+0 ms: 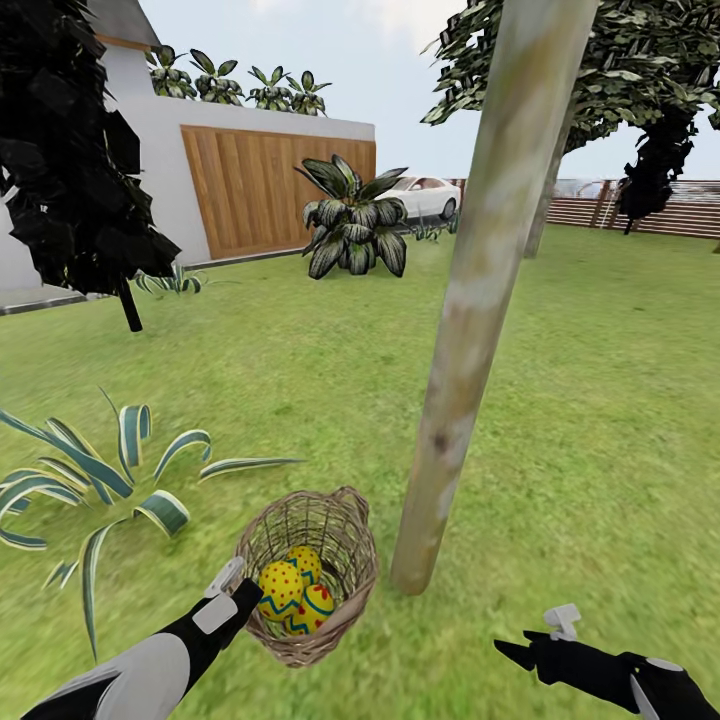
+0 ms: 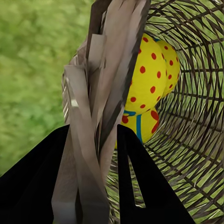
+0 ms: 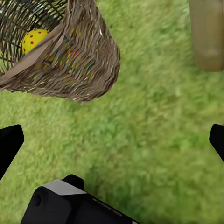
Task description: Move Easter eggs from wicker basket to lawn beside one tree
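Head view: the wicker basket [image 1: 306, 578] stands on the lawn [image 1: 600, 420], just beside the base of the leaning pale tree [image 1: 480, 300], which rises to its right. The three Easter eggs [image 1: 296, 592] lie inside the basket, packed against one another. The left gripper [image 1: 240, 590] reaches in from the lower left and meets the basket's near rim; from here I cannot tell how its fingers stand. The right gripper [image 1: 515, 650] hangs low over the grass at lower right, well apart from the basket. A striped agave [image 1: 90, 480] spreads to the basket's left; a dark-leaved tree [image 1: 70, 170], a wooden gate [image 1: 270, 185], a broad-leaved shrub [image 1: 352, 225] and a white car [image 1: 425, 195] lie beyond.

Left wrist view: the two dark fingers [image 2: 140, 182] straddle the woven rim and loop handle [image 2: 100, 107] of the basket, one outside the wall and one inside, closed onto the wicker between them. The eggs [image 2: 147, 79], yellow with red dots and a blue band, rest deeper in the basket, clear of the inner finger.

Right wrist view: the black fingertips [image 3: 9, 142] sit far apart at opposite edges, spread wide with only grass between them. The basket [image 3: 79, 60] lies ahead, one yellow egg [image 3: 33, 39] visible through its mouth; the tree trunk [image 3: 207, 32] stands near it
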